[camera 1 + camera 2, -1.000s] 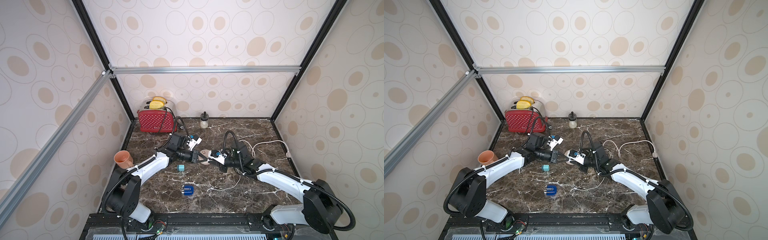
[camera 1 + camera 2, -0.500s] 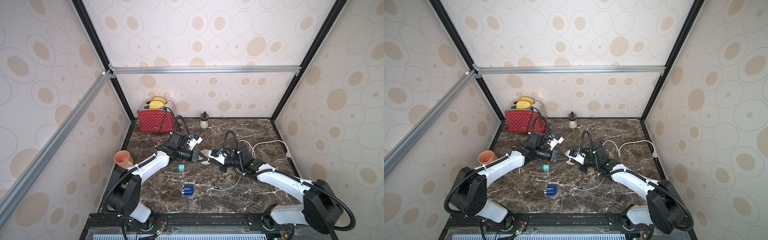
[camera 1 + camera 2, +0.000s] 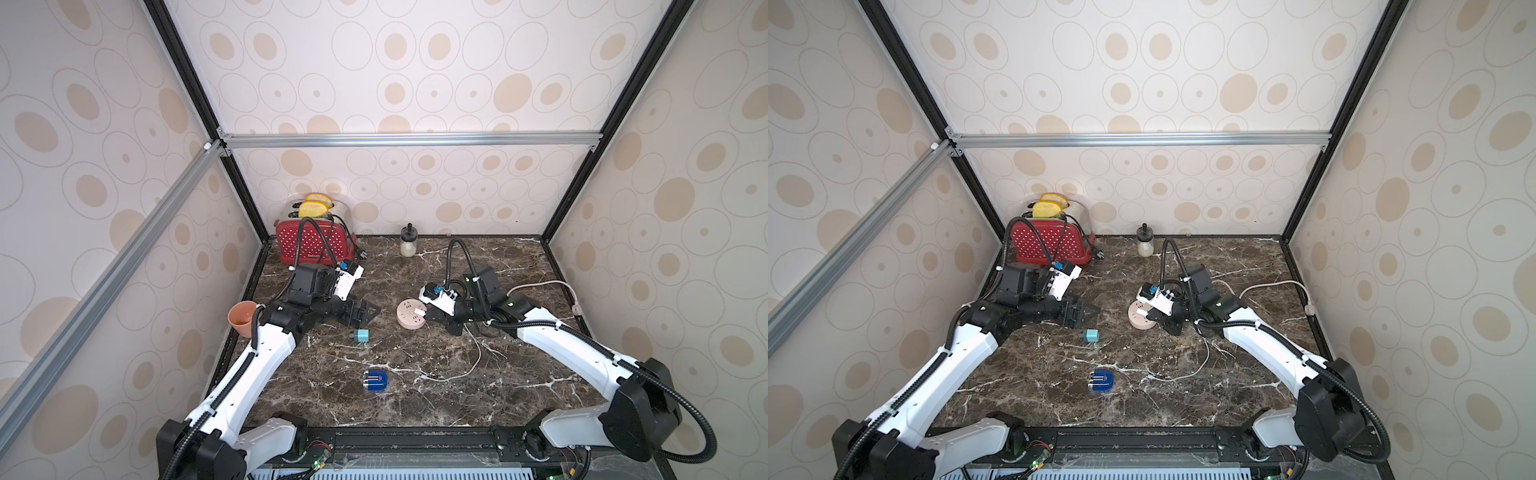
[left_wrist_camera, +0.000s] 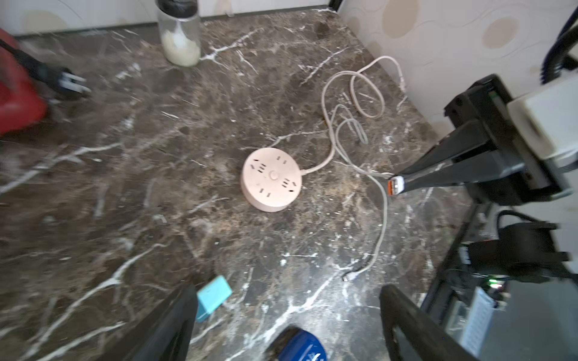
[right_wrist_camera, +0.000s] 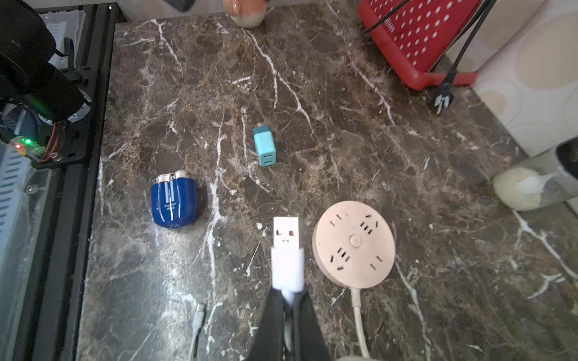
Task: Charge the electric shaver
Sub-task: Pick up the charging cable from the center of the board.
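In both top views the left gripper (image 3: 362, 313) sits left of centre, its jaws spread wide and empty above the dark marble tabletop (image 3: 498, 399), touching nothing. Just below it lies the small light teal cube-shaped plug adapter (image 3: 362, 335). Lower still, near the bottom centre of the frame, the glossy dark blue rounded electric shaver (image 3: 375, 381) lies flat on the marble, well apart from both grippers. It looks light and rigid, but its polished shell is probably slippery. I judge the two long flat sides the safest place to pinch, keeping off the silver head end. Right of centre rests the round pink power strip (image 3: 409, 316). Just beside it the right gripper (image 5: 288, 295) is pressed together on the white USB plug (image 5: 285, 247) of a thin white cable (image 3: 469, 365), whose small free end (image 5: 198, 312) lies loose on the table.
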Tool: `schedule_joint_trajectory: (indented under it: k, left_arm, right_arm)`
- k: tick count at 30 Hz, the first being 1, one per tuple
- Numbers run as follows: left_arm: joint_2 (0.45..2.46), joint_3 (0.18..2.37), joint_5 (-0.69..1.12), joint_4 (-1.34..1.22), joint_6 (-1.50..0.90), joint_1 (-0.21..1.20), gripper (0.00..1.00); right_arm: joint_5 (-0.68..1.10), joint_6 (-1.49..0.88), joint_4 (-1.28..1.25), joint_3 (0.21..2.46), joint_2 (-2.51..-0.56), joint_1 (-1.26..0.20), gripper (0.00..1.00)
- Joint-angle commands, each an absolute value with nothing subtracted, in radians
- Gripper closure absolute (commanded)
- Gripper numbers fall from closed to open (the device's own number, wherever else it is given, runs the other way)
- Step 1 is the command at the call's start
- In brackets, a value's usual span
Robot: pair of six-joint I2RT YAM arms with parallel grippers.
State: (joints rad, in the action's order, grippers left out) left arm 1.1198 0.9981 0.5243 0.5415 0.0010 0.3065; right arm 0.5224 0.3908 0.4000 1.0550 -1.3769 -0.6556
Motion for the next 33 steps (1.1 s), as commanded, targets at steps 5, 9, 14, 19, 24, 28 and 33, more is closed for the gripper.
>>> schedule_joint_trajectory:
  k: [5, 9, 14, 19, 24, 28, 33]
  left_arm:
    - [1.144, 0.907, 0.335, 0.626, 0.468, 0.308, 0.09]
    - [1.165, 0.926, 0.430, 0.508, 0.381, 0.308, 0.10]
    - [1.191, 0.889, 0.761, 0.171, 0.037, 0.309, 0.11]
    - [1.289, 0.807, 0.890, -0.194, -0.379, 0.327, 0.15]
    - [1.371, 0.846, 0.940, -0.193, -0.442, 0.433, 0.20]
    - [1.423, 0.884, 0.996, -0.201, -0.519, 0.459, 0.23]
    - [1.425, 0.886, 1.002, -0.210, -0.524, 0.473, 0.31]
  right_arm:
    - [0.544, 0.420, 0.661, 1.174, -1.470, -0.651, 1.00]
    - [0.579, 0.390, 0.637, 1.173, -1.483, -0.651, 1.00]
    - [0.586, 0.336, 0.472, 1.088, -1.423, -0.650, 1.00]
    - [0.605, 0.321, 0.389, 1.051, -1.391, -0.655, 1.00]
    - [0.603, 0.321, 0.320, 1.039, -1.384, -0.665, 1.00]
    - [0.595, 0.327, 0.325, 1.061, -1.395, -0.669, 1.00]
    - [0.594, 0.328, 0.311, 1.061, -1.394, -0.677, 1.00]
